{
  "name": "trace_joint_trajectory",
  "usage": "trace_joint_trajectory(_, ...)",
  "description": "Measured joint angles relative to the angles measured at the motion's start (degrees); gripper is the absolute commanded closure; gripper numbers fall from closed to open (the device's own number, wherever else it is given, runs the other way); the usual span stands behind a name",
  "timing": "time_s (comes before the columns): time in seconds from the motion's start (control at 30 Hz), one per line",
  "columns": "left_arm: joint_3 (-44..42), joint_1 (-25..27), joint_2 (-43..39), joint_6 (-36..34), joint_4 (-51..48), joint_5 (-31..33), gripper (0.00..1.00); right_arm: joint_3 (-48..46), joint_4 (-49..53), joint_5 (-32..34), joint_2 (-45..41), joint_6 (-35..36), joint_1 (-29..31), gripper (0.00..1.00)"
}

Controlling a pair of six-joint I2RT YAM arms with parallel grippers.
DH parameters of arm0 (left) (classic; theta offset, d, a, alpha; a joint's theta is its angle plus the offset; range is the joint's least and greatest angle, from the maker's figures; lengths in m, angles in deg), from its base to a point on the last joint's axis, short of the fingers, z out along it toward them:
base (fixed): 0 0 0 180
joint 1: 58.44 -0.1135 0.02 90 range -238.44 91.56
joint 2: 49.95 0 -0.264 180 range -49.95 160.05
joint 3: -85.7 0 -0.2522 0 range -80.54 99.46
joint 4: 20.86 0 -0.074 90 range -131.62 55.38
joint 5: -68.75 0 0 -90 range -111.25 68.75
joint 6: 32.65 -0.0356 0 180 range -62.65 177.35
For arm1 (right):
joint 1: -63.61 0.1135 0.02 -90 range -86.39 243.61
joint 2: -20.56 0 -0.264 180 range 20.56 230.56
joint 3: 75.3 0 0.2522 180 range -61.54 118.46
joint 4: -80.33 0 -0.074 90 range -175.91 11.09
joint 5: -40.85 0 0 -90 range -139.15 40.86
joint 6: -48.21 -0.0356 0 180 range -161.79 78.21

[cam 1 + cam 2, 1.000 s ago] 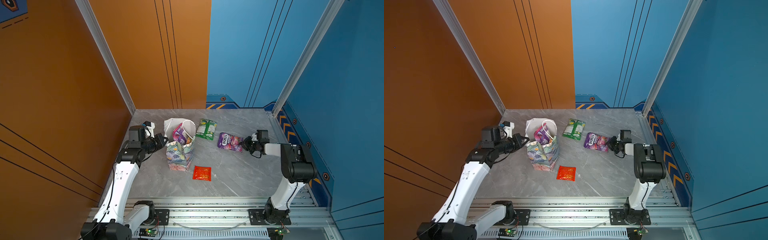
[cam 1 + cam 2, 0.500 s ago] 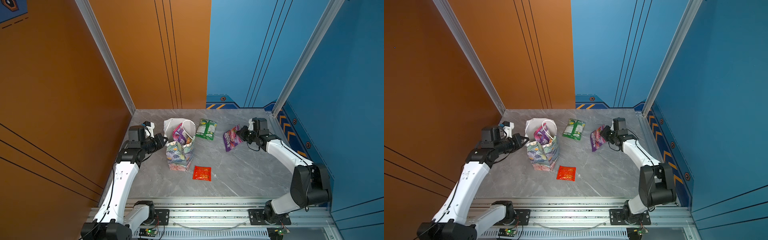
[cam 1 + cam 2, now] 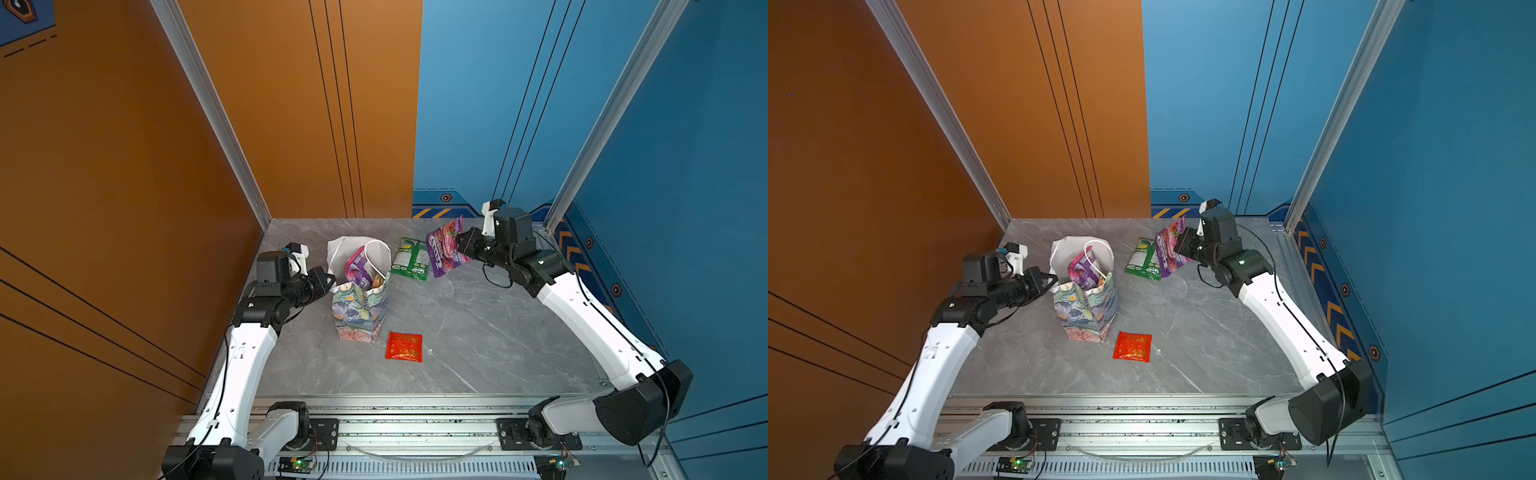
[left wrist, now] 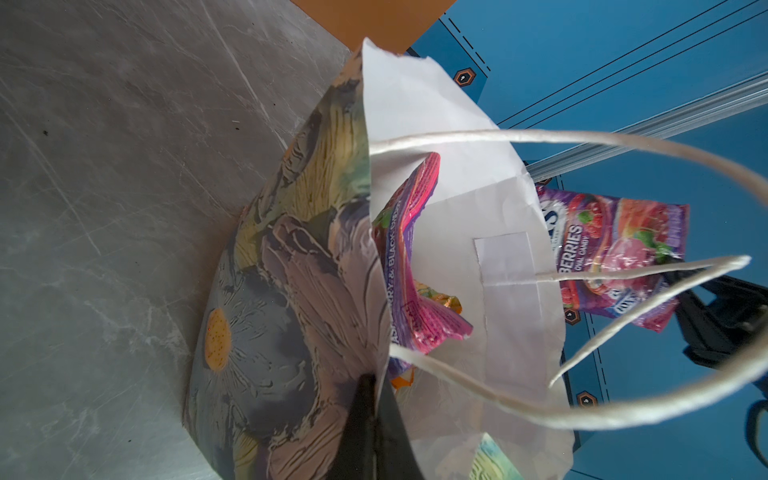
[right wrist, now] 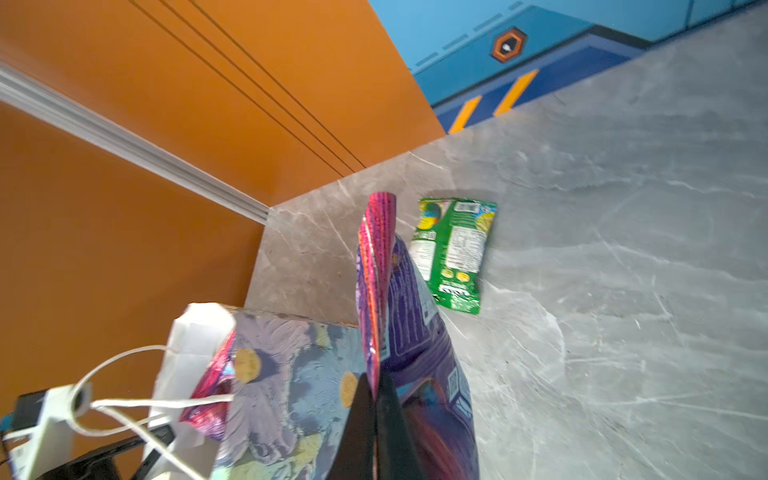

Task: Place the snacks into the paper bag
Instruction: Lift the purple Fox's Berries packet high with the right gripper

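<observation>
We hold the glossy purple FOX'S packet (image 3: 445, 251), seemingly light, floppy and slippery, by one edge in our clamped right gripper (image 3: 460, 246), aloft beside the floral paper gift bag (image 3: 359, 309), whose rim our closed left gripper (image 4: 374, 384) pinches.

Floral paper bag (image 3: 359, 309) upright w/ purple pkt (image 3: 358, 266) inside; 2nd purple pkt (image 3: 442, 249) aloft; green pkt (image 3: 410, 258) & red pkt (image 3: 404, 347) flat nearby

Both arms (image 3: 245, 365) have white shells, black joints (image 3: 640, 411) and thin black cables (image 3: 498, 286).
</observation>
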Motion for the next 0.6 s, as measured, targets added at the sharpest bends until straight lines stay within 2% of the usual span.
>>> trace_joint_trajectory(0.2,0.0,0.0,0.0,0.0,0.0,0.0,1.00,9.2,2.8,3.3,1.2,2.2,5.4,1.00)
trace_joint_trajectory(0.6,0.0,0.0,-0.2,0.0,-0.2,0.0,1.00,21.7,5.0,6.1,9.7,5.0,11.1,1.00)
